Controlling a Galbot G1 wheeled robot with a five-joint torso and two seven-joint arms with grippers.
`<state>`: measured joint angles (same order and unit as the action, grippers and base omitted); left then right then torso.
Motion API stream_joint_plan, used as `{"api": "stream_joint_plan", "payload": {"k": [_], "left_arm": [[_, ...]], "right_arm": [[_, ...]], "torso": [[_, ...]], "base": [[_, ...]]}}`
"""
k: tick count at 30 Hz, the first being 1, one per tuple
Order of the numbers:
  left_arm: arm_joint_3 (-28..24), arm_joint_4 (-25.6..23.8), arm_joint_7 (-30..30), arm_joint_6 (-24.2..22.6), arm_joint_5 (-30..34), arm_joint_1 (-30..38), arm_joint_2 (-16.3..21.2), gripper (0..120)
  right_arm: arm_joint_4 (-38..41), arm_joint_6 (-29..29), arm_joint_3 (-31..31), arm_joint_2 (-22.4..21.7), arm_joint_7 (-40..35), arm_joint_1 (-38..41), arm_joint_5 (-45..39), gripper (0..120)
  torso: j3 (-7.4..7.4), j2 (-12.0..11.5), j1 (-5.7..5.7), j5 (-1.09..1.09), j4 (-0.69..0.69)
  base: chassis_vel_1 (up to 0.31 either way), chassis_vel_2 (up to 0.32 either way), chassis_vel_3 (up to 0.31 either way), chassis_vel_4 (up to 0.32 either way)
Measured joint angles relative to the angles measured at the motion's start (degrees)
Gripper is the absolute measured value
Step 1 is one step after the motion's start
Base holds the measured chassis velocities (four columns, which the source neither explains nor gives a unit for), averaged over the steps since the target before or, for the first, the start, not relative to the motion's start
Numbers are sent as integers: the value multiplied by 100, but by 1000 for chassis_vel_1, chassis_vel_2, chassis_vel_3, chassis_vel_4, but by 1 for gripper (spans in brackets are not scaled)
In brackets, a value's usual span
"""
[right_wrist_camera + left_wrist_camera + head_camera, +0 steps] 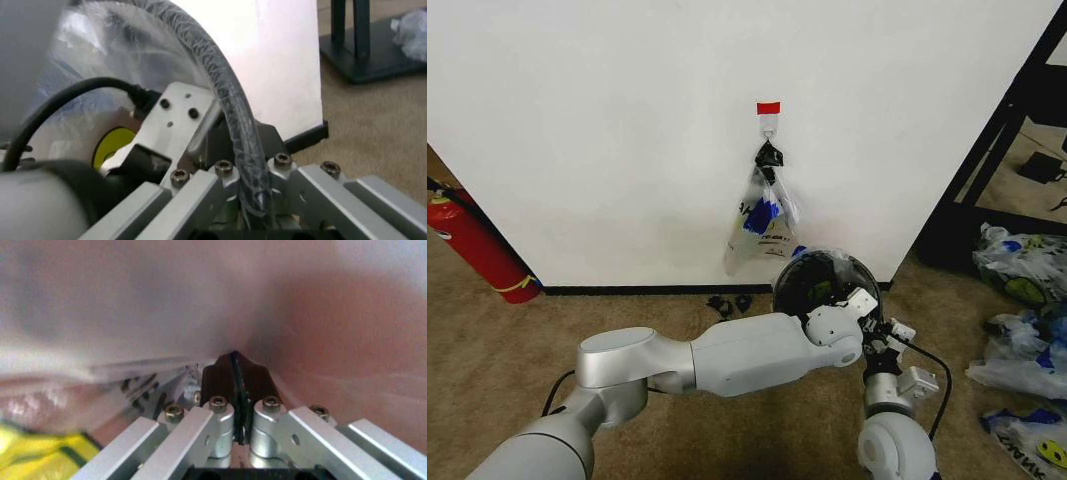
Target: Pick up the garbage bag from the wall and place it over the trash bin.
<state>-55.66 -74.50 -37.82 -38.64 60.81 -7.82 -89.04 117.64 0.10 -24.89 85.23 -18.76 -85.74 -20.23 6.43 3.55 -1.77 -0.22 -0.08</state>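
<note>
The trash bin [799, 290] stands on the carpet against the wall [607, 130], with the see-through garbage bag [827, 262] draped over its top. My left arm reaches across, and its gripper [859, 298] is at the bin's near rim. Up close, that left gripper [235, 365] is shut on a thin fold of the bag [133, 315], whose yellow print [33, 455] is beside it. My right gripper [889, 335] sits just beside the left one. In the right wrist view, the gripper [252, 192] is shut on the bag-wrapped black bin rim [220, 90].
A narrow bundle of like bags [762, 215] with a black clip hangs from the hook under red tape [769, 107]. A red fire extinguisher [482, 250] leans at the left. Loose bags [1022, 270] lie on the right floor beside a black frame [997, 150].
</note>
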Motion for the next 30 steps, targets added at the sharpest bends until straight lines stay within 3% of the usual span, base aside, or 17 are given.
{"api": "stream_joint_plan", "payload": {"k": [12, 22, 29, 30], "left_arm": [[-113, 175, -40, -93, 390, 119, 6, 0], [-4, 305, -40, 37, 454, 52, -81, 0], [-26, -197, -106, 61, 531, 154, 309, 0], [-28, -316, -129, 79, 566, 177, 373, 0]], "right_arm": [[-218, 345, 150, 30, 210, -7, 550, 0], [-186, 266, 190, 7, 225, -31, 179, 0], [-291, 152, 183, -8, 188, 164, -121, 0], [-326, 107, 134, -16, 138, 204, -183, 0]], "torso": [[0, 0, 0, 0, 0], [0, 0, 0, 0, 0], [0, 0, 0, 0, 1], [-1, 0, 0, -1, 9]], "base": [[0, 0, 0, 0], [0, 0, 0, 0], [0, 0, 0, 0], [0, 0, 0, 0]]}}
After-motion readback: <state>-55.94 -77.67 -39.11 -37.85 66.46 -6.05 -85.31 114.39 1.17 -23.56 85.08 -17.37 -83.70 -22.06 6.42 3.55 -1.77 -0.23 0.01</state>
